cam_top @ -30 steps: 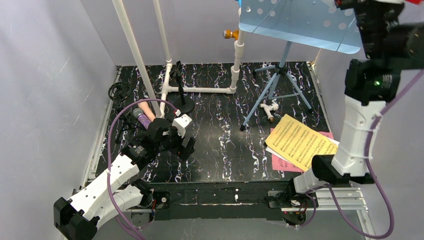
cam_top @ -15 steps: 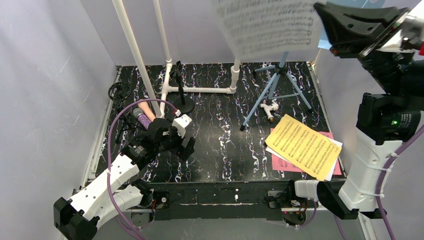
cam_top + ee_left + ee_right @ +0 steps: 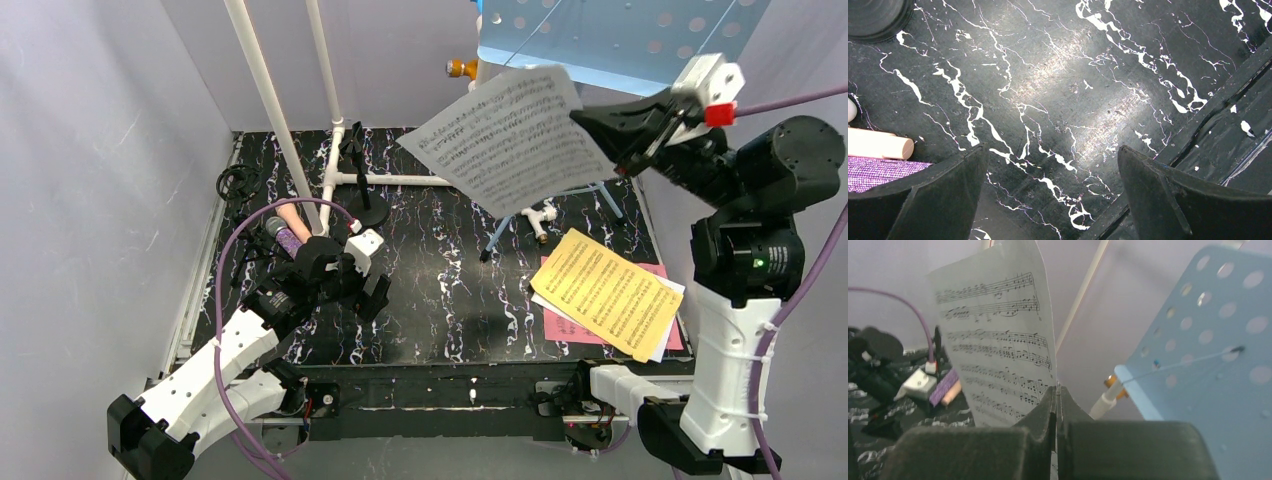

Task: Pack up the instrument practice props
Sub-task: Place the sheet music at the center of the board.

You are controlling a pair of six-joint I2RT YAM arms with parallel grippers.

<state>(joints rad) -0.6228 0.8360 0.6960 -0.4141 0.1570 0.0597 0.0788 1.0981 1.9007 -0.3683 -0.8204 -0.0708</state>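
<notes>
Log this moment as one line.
right gripper: shut on white music sheet, held up near blue rack | left gripper: open, empty, low over table | yellow sheet: atop paper pile

You've got a black tabletop (image 3: 440, 290) with white and purple marble veins. Upper centre: white music sheet (image 3: 510, 135), black staves. Top of frame: light-blue rack (image 3: 600, 35), round holes. Lower right: yellow sheet (image 3: 605, 290), black notation, plus pink page (image 3: 560, 328). Left: glittery purple microphone (image 3: 287, 240), pink microphone (image 3: 288, 216), purple cable (image 3: 217, 310), white pipe frame (image 3: 270, 100).
</notes>
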